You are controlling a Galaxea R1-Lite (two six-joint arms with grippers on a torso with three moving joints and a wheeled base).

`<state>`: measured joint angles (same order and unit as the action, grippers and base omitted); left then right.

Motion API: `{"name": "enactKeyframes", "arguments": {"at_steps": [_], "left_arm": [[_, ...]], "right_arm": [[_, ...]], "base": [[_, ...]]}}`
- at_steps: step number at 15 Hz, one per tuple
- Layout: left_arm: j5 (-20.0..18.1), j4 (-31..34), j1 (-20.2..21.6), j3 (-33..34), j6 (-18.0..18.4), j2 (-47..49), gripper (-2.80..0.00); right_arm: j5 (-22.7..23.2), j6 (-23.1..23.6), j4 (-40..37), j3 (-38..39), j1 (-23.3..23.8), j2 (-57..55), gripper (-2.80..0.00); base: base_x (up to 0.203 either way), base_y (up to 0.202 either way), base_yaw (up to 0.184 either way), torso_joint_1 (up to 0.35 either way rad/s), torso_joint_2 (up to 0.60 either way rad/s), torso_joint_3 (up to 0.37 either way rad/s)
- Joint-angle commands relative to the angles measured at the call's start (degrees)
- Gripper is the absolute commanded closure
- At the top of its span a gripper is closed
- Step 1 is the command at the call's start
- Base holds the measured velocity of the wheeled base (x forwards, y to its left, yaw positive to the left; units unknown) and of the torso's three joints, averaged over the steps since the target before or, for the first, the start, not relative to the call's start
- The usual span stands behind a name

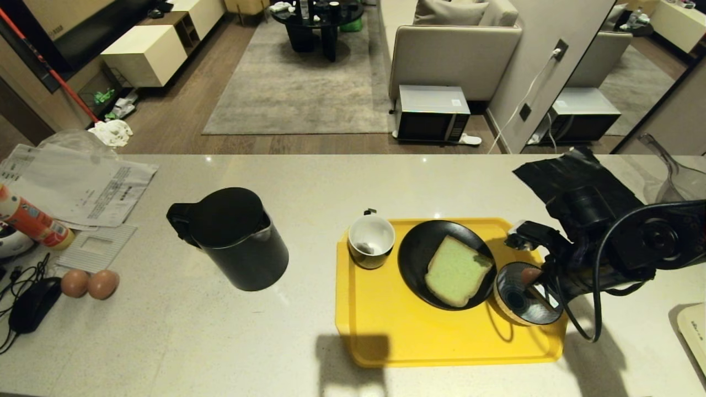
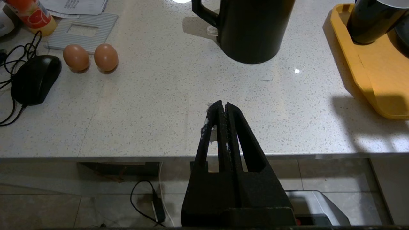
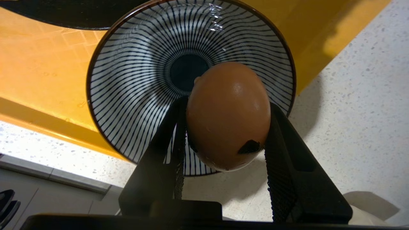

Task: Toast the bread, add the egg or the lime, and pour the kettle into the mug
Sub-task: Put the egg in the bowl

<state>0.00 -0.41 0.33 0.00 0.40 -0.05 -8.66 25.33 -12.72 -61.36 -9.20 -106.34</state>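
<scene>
My right gripper [image 3: 227,105] is shut on the egg [image 3: 228,115], a brown egg with a dark spot. It holds the egg just above the blue-and-white striped bowl [image 3: 137,80] on the yellow tray [image 1: 386,331]. The bread [image 1: 456,270] lies on a black plate [image 1: 413,253] in the tray's middle. The mug [image 1: 371,241] stands at the tray's far left corner. The black kettle [image 1: 237,237] stands on the counter left of the tray. My left gripper [image 2: 222,104] is shut and empty at the counter's front edge. The lime is out of view.
Two plain brown eggs [image 1: 88,283] and a black mouse [image 1: 33,303] with its cable lie at the counter's left. Papers [image 1: 83,182] and an orange bottle [image 1: 30,220] sit behind them. A black bag [image 1: 573,171] and a clear jug [image 1: 675,176] are at the back right.
</scene>
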Motion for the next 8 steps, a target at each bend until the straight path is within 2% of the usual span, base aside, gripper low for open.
{"name": "enactKeyframes", "arguments": {"at_steps": [1,6,7,8], "left_arm": [[0.0,0.0,0.0,0.0,0.0,0.0,0.00],[0.1,0.0,0.0,0.0,-0.1,0.0,0.00],[0.0,0.0,0.0,0.0,0.0,0.0,0.00],[0.0,0.0,0.0,0.0,0.0,0.0,0.00]], "right_arm": [[0.0,0.2,0.6,-0.4,0.5,-2.9,0.00],[0.0,1.2,1.2,-1.2,1.3,-4.4,0.00],[0.0,1.2,1.2,-1.4,1.5,-4.5,-0.15],[0.0,1.5,1.2,-1.5,1.6,-4.5,-2.80]], "base": [[0.000,0.000,0.000,0.000,0.00,0.000],[0.000,0.000,0.000,0.000,0.00,0.000],[0.000,0.000,0.000,0.000,0.00,0.000],[0.000,0.000,0.000,0.000,0.00,0.000]]}}
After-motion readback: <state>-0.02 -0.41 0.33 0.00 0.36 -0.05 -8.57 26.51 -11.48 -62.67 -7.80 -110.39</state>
